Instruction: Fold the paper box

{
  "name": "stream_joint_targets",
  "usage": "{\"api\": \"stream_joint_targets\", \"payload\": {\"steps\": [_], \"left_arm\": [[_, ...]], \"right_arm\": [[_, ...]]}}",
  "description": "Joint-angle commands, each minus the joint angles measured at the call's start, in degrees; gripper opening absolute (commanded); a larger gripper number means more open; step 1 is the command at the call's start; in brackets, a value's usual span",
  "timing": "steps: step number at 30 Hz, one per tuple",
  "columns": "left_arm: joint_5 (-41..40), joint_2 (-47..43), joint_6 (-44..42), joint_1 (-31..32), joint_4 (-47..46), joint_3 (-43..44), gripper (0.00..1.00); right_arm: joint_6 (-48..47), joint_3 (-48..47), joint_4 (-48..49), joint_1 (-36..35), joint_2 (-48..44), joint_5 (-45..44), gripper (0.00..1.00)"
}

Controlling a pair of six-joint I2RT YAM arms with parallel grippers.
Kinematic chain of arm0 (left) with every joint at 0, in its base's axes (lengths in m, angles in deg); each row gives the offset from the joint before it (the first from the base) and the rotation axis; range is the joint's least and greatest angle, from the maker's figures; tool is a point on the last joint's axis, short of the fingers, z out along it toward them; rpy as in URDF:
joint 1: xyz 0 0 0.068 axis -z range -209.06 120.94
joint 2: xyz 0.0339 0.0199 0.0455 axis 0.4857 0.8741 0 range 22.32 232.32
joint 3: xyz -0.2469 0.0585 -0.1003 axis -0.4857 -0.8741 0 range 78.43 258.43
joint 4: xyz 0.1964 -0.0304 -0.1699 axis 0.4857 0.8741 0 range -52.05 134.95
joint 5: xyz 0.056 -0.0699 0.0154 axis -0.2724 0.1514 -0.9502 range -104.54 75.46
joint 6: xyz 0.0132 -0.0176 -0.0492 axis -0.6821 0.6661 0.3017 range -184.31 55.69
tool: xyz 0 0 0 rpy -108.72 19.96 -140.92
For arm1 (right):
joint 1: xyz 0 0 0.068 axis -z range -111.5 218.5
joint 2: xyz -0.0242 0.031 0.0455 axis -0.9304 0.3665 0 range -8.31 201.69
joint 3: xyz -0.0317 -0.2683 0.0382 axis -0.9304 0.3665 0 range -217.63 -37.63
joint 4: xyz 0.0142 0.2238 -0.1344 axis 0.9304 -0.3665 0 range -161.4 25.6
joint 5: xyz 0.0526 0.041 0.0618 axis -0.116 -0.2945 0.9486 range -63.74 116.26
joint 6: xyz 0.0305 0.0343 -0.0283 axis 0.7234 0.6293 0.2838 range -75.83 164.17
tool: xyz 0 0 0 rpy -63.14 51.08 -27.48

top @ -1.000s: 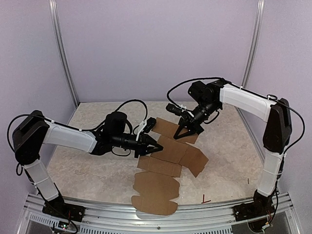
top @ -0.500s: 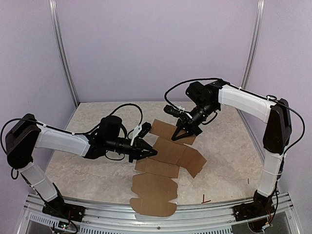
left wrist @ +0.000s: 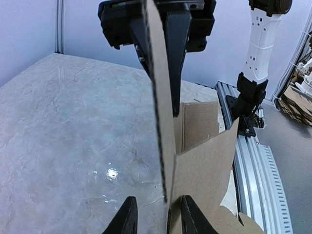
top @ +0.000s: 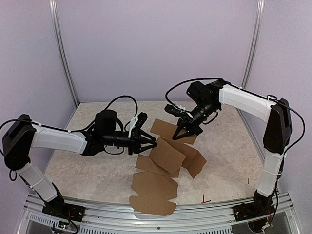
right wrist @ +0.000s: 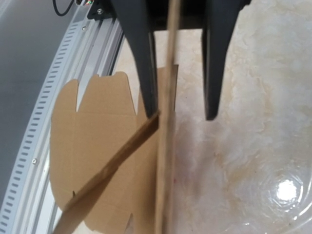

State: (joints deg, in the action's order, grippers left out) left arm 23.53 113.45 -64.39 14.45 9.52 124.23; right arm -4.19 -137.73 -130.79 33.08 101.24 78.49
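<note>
Changed: Since a second ago my left pincer [top: 147,141] has gone from closed to parted, and my left arm has pulled back a little to the left. The middle panel [top: 168,155] of the paper box [top: 155,186], flat before, now stands tilted up.
Left pincer: About a third wide. In the wrist view the panel's edge runs between my fingers [left wrist: 127,217] with a gap on one side, so I judge that I do not clamp it.
Right pincer [top: 181,134]: Narrow, closed on the far flap. Its wrist view shows the cardboard edge between my left pincer's fingers.
Paper box: In the middle of the table [top: 87,165], between my two pincers. The near rounded flaps lie flat and reach toward the rail at the near edge.
Done: One crease is begun, I judge; only the middle panel and the far flap are raised.
Left: Nearly everything. No walls stand square and no flaps are tucked.
Container: None yet. The sheet closes no space, and nothing lies in it.
</note>
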Motion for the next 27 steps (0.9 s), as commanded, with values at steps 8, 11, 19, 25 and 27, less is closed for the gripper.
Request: {"api": "stream_joint_targets", "payload": {"steps": [8, 11, 19, 25, 27], "left_arm": [[6.6, 5.0, 3.0, -0.4, -3.0, 5.5, 0.0], [2.8, 4.3, 3.8, -0.4, -2.8, 4.8, 0.15], [-21.0, -9.3, 6.2, 1.3, -0.6, -5.9, 0.62], [-28.2, -11.8, 5.6, 6.8, 11.4, -4.3, 0.71], [-25.9, -11.1, 6.1, 7.6, 12.4, -3.8, 0.73]], "right_arm": [[0.7, 1.2, 0.2, -1.0, -2.0, 0.3, 0.0], [2.5, 1.4, 1.4, -1.0, -1.8, 0.8, 0.0], [18.4, 4.3, 13.3, -0.8, -0.1, -7.3, 0.0], [25.7, 2.7, 16.0, -0.6, 2.6, -8.1, 0.0], [27.0, 2.2, 16.7, -0.7, 3.1, -10.5, 0.0]]}}
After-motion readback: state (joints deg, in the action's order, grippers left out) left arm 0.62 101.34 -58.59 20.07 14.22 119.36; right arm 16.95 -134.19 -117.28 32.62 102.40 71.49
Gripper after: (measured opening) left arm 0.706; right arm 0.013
